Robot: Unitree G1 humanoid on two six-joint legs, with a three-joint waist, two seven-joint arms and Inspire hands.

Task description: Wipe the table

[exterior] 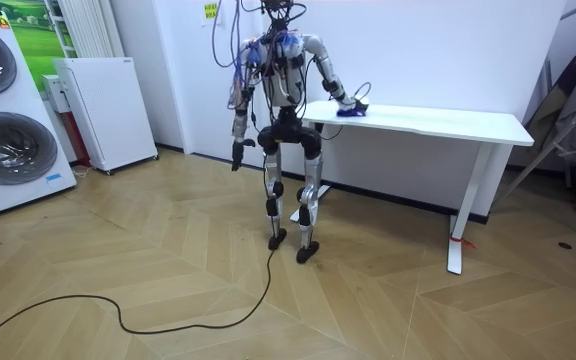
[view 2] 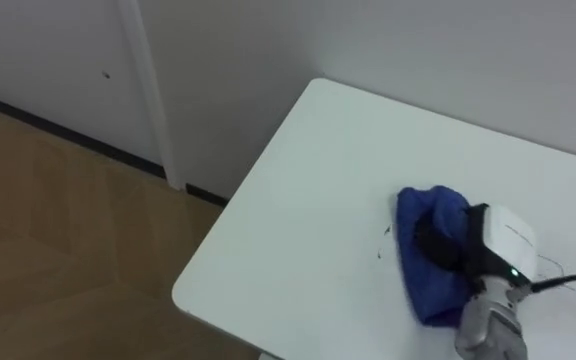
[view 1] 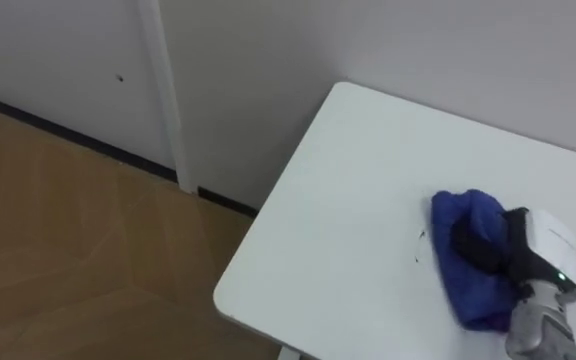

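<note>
— Well, your right hand shows at 4 o'clock in the eye view, resting on top of the blue cloth. Its dark fingers stretch toward 9 o'clock and press down into the folds. They look closed on the cloth, gripping a fold of it.

— And the cloth itself?

— It's bunched up on the white table, partly under your hand, with blue showing at 12 and at 6 o'clock of the fingers. Just beside its 9 o'clock edge there are a few small dark specks on the tabletop.

— How does it sit against the table's corners?

— The rounded near corner lies at 8 o'clock from the cloth and the far corner at 11, both well apart from it. Past the table's edge you see wooden floor, a dark skirting board and a white door frame.

— And the other arm?

— In the room view your left hand hangs by the thigh at the room view's left, well apart from the table. You stand at the table's end with your right arm reaching over it. Washing machines and a white cabinet stand at 9 o'clock of you in that view.
</note>
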